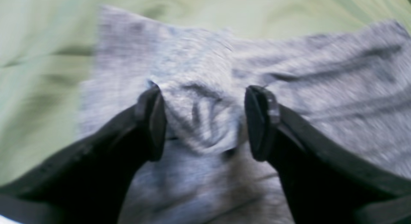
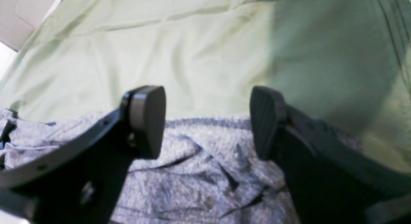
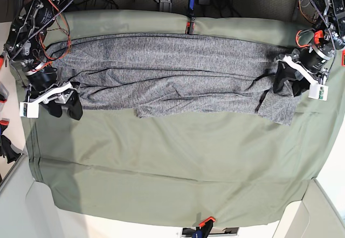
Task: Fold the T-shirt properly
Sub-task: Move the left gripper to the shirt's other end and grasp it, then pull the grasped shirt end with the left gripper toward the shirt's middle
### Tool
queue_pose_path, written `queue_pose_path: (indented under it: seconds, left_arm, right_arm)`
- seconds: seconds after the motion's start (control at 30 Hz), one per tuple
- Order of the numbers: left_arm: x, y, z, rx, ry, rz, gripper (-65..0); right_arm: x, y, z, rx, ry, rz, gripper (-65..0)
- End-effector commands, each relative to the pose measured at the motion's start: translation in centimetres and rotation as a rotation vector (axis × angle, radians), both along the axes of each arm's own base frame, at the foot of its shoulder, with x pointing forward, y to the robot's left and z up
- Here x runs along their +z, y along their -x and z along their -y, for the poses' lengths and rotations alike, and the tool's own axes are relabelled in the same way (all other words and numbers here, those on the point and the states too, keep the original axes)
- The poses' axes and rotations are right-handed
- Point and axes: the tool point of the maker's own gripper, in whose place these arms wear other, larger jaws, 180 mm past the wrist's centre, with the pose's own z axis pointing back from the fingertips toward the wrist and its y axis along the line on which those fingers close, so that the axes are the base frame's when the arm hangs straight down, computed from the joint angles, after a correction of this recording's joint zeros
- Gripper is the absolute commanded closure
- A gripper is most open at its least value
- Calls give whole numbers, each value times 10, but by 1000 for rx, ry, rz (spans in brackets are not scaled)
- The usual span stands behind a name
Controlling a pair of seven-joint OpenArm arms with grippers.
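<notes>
The heather-grey T-shirt (image 3: 172,70) lies in a long, wrinkled band across the far half of the table. At its right end a sleeve flap (image 3: 277,108) sticks out toward the front. My left gripper (image 3: 285,81) hovers over that end. In the blurred left wrist view it (image 1: 205,121) stands open, with a raised pucker of T-shirt (image 1: 321,89) between the fingers. My right gripper (image 3: 64,106) sits at the shirt's left end. In the right wrist view it (image 2: 207,121) is open over the T-shirt (image 2: 199,172) edge, with nothing between its fingers.
An olive-green cloth sheet (image 3: 172,162) covers the table under the shirt and reaches to the front edge. An orange clamp (image 3: 205,223) pins it at the front middle, another clamp (image 3: 188,25) at the back. Cables and arm bases (image 3: 38,11) crowd the back corners.
</notes>
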Motion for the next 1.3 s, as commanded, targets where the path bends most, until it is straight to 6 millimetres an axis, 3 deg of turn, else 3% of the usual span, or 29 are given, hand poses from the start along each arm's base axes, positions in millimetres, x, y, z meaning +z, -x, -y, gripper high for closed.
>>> queue_pose_path:
  seconds: [0.0,0.13,0.23,0.57,0.8,1.27]
  left_arm:
    - [21,-7,-15,35,-7,68,-404]
    - [46,-2,-52,144,22,130,-404]
    - [47,4,-65,178,29,112,-403]
    - [-14,30,-90,277,132,-53,-404]
    - [-20,35,-90,277,151,-70,-403]
    - [-39,40,-63,271,310,-62,-403]
  right_arm:
    - [17,-7,3,-4,-2,62,-407]
    - [17,-7,3,-4,-3,62,-407]
    - [17,-7,3,-4,-5,64,-407]
    - [15,-8,-3,13,-4,59,-407]
    - [15,-8,-3,13,-5,58,-407]
    - [16,-9,-12,34,-17,65,-407]
